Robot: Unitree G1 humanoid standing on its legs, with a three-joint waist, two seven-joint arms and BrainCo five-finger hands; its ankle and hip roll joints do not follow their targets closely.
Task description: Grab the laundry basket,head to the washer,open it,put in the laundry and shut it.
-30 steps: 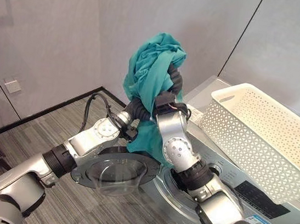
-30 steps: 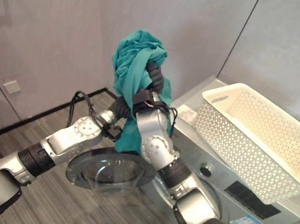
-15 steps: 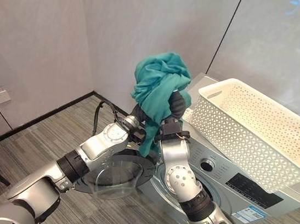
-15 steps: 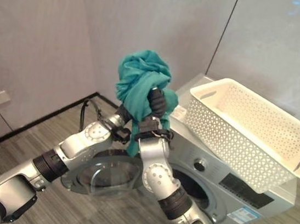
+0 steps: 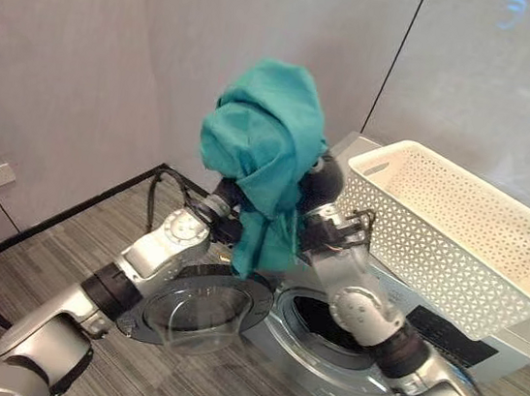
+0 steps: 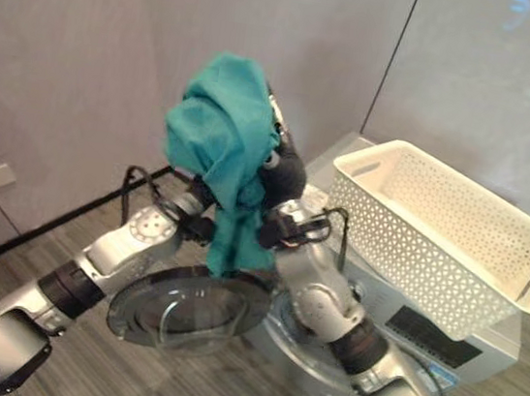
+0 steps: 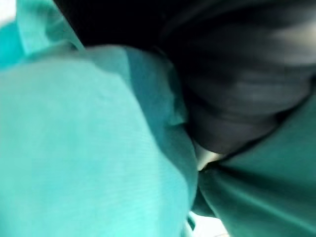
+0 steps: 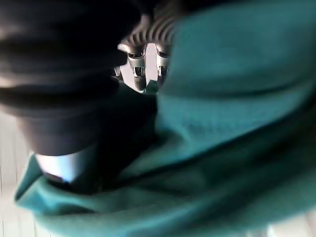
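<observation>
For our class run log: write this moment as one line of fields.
stage: loading | teal garment: bunched, held up by the left hand | left hand | right hand | washer door: open | basket: on washer, looks empty

soft even indoor light; head views clear; wrist views blurred

matt teal cloth, perforated plastic basket

Head stereo downward (wrists close-up)
</observation>
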